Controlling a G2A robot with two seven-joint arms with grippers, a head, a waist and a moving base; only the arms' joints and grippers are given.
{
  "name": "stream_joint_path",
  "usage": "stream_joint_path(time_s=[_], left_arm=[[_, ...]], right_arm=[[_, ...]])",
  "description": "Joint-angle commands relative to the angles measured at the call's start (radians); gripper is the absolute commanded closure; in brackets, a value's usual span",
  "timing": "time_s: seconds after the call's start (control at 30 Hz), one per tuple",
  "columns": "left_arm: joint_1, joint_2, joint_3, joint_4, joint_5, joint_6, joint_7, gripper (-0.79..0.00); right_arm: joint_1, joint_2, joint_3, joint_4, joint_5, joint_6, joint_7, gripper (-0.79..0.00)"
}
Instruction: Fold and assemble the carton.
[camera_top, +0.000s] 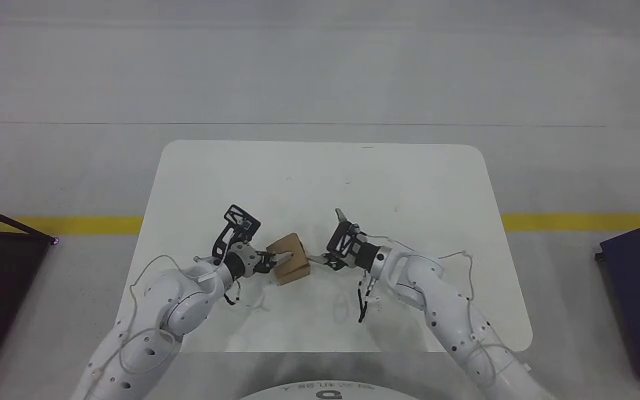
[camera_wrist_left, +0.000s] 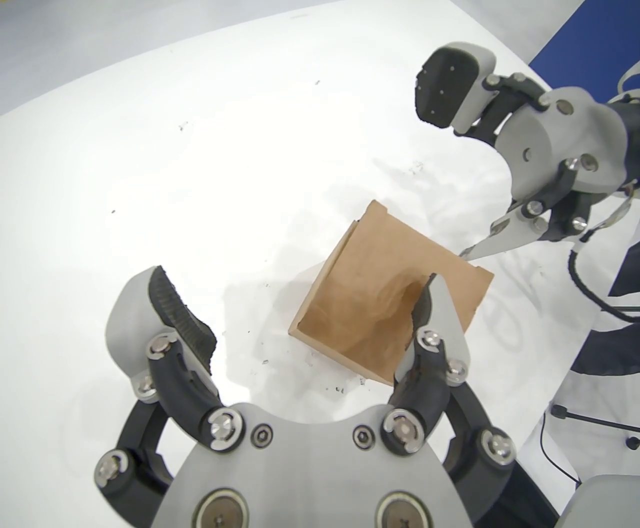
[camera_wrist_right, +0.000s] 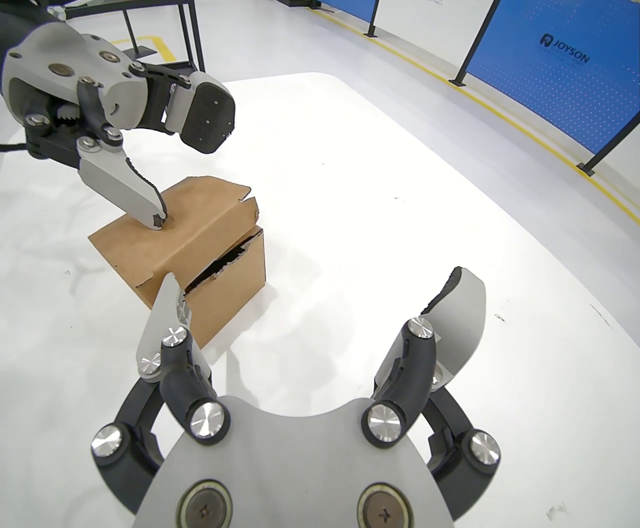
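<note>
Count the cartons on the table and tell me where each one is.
1. The carton stands toward the table's robot-side edge, between the left gripper and right gripper, whose jaws stand open. None appears hidden.

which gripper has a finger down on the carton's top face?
The left gripper: one of its fingers presses on top of the small brown cardboard carton. The right gripper has a finger low beside the carton's torn side flap.

The brown carton (camera_wrist_left: 370, 300) sits on the white table (camera_wrist_left: 200, 175). The left gripper (camera_wrist_left: 295, 275) is spread wide, one fingertip (camera_wrist_left: 437, 305) pressing on the carton's top, the other over bare table. The right gripper (camera_wrist_left: 452, 170), also spread, has its thin finger at the carton's far edge
</note>
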Motion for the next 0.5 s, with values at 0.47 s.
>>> stream_joint_path(time_s=[0.47], left_arm=[[-0.013, -0.001, 0.0, 0.011, -0.002, 0.005, -0.01, -0.785]], right_arm=[[0.016, -0.004, -0.009, 0.027, -0.001, -0.011, -0.002, -0.785]])
